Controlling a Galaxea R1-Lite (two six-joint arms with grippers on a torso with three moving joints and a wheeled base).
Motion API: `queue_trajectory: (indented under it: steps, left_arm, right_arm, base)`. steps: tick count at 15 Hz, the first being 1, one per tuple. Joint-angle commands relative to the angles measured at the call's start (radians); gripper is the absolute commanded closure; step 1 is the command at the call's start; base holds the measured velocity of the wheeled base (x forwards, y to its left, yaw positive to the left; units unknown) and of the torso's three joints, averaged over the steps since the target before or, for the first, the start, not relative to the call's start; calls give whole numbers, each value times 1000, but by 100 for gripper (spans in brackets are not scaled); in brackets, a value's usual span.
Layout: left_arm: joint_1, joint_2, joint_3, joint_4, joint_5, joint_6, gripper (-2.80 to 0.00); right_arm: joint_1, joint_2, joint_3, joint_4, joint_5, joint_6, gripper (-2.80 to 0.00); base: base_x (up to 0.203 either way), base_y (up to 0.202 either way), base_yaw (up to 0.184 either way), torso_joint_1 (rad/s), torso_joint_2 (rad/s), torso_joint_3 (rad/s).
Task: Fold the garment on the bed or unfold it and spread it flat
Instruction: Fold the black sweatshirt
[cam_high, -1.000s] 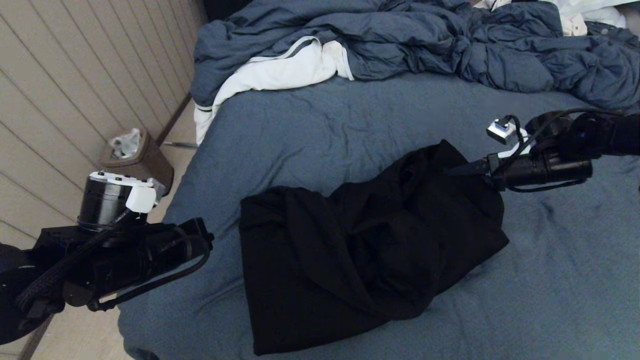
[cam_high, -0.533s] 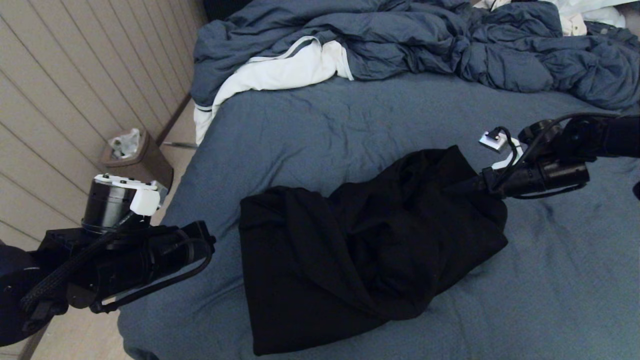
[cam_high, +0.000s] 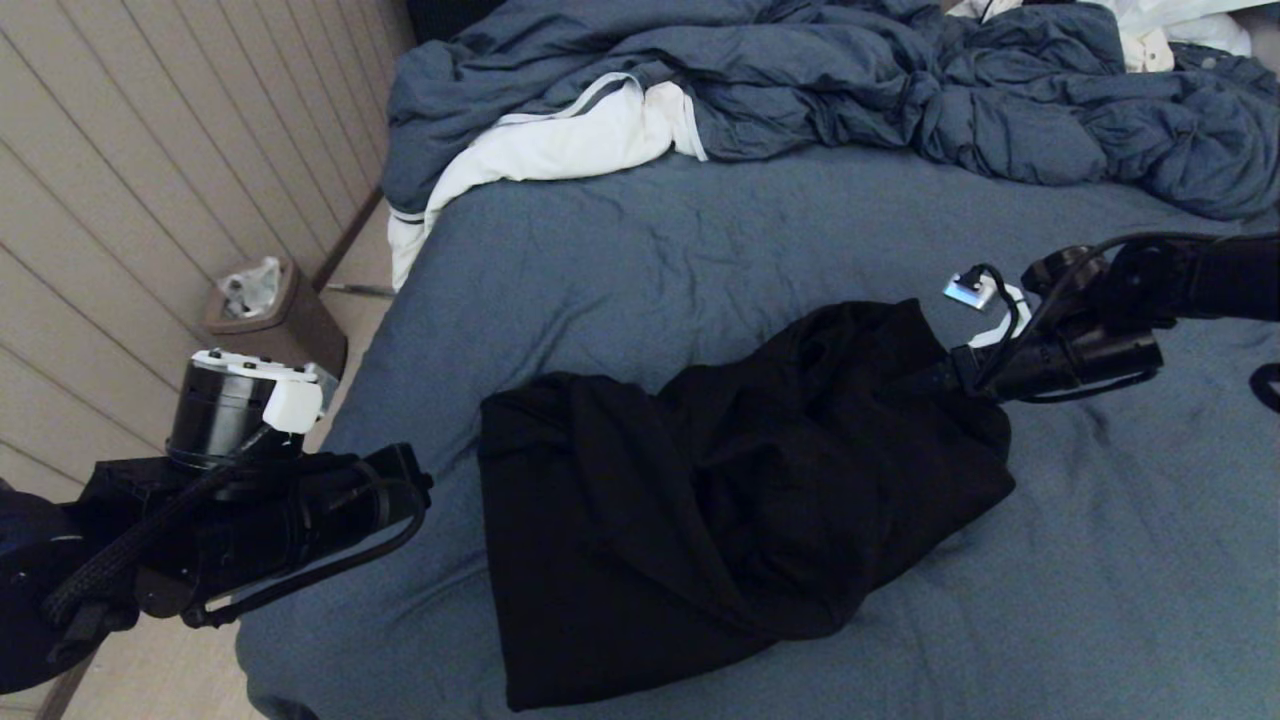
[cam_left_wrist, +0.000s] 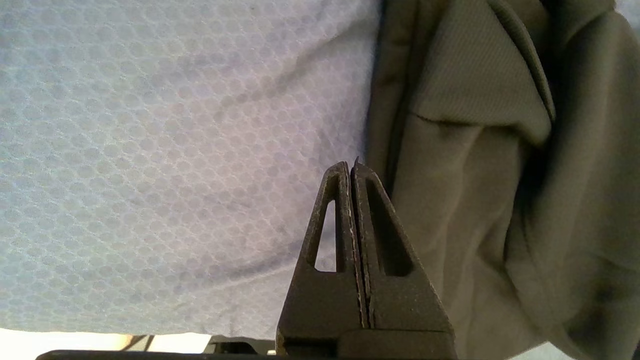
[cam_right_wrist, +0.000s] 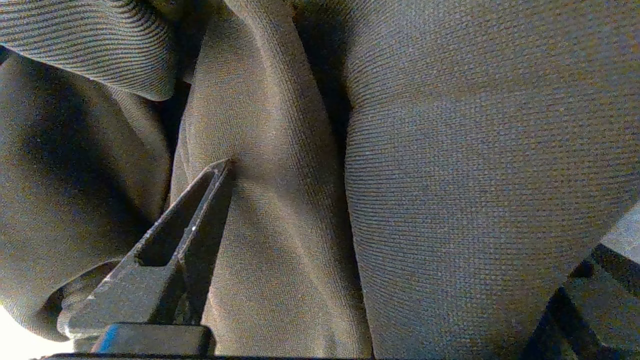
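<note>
The black hooded sweatshirt (cam_high: 720, 500) lies bunched on the slate-blue bed (cam_high: 640, 260), with its far right corner drawn up toward my right gripper (cam_high: 945, 378). That gripper is low at the corner and open. In the right wrist view one finger (cam_right_wrist: 190, 215) shows beside a thick fold of the sweatshirt (cam_right_wrist: 450, 175), which covers the other finger. My left gripper (cam_left_wrist: 351, 165) is shut and empty. It hangs over the sheet (cam_left_wrist: 175, 150) beside the sweatshirt's left edge (cam_left_wrist: 475, 200), near the bed's left side (cam_high: 400, 490).
A crumpled blue-grey duvet (cam_high: 850, 90) and a white cloth with a grey stripe (cam_high: 560, 140) lie across the far end of the bed. A brown waste bin (cam_high: 275, 320) stands on the floor by the panelled wall, left of the bed.
My right gripper has come down and slightly toward me with the sweatshirt's corner, which now sits lower. The left arm has barely moved.
</note>
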Motion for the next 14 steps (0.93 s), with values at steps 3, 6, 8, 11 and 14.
queue_trajectory:
  steps: [3, 6, 8, 11, 14]
  left_arm:
    - [-3, 6, 0, -2, 1, -4, 0]
    - [-4, 7, 0, -2, -1, -4, 0]
    - [-5, 7, 2, -2, -1, -5, 0]
    - [-6, 7, 2, -2, -1, -5, 0]
    - [-6, 7, 2, -2, -1, -5, 0]
  right_arm:
    - [4, -7, 0, 6, 4, -1, -280]
    - [8, -10, -1, 4, -14, -3, -280]
    - [9, -8, 2, 4, -19, -3, -280]
    - [9, -5, -1, 2, -33, -5, 0]
    - [9, -5, 2, 2, -33, -8, 0]
  base:
    - [0, 0, 0, 0, 0, 0]
    - [0, 0, 0, 0, 0, 0]
    - [0, 0, 0, 0, 0, 0]
    - [0, 0, 0, 0, 0, 0]
    - [0, 0, 0, 0, 0, 0]
